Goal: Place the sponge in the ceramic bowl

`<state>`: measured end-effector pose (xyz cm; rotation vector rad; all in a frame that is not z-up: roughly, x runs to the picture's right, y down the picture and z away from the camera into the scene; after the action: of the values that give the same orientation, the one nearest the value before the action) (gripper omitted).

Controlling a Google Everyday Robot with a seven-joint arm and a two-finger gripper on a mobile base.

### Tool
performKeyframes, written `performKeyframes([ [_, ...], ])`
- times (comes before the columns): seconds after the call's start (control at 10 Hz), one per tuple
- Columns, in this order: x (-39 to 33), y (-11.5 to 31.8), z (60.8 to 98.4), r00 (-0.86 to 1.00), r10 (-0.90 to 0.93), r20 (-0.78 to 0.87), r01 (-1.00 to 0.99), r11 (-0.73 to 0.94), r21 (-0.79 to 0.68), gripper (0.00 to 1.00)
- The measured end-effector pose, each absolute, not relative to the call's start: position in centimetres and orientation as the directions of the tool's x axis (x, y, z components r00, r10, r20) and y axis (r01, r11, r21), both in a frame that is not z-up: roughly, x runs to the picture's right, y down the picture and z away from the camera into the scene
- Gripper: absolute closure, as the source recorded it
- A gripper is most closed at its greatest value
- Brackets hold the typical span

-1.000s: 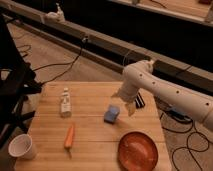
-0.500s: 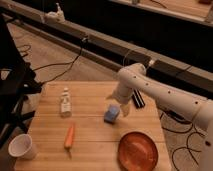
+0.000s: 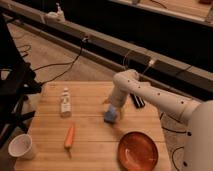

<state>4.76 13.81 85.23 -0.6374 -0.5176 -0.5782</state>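
Pincer (image 3: 114,107) at the sponge (image 3: 111,117), mid-desk.

Camera view: the pincer hangs right at the sponge's top. It is released, not clenched. The sponge sits on the desk (image 3: 95,150) about midway between the side edges, apart from the bowl (image 3: 137,150) at the near right corner. I judge this the pick-up step. Next calls for a sure hold on the sponge, then a lift toward the near right corner.

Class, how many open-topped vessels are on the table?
2: the white cup, front left on the table; the ceramic bowl, front right. None seems hidden. The gripper is at the sponge.
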Motion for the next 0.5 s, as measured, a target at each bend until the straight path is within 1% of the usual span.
performKeyframes([
  [0.3, 3.3, 15.1, 87.3, 0.702, -0.325, 0.633, 0.655, 0.643, -0.397, 0.20],
  [0.4, 3.1, 15.7, 87.8, 0.697, -0.325, 0.639, 0.664, 0.629, -0.404, 0.22],
  [0.5, 3.1, 16.1, 88.2, 0.695, -0.328, 0.640, 0.670, 0.619, -0.410, 0.28],
])
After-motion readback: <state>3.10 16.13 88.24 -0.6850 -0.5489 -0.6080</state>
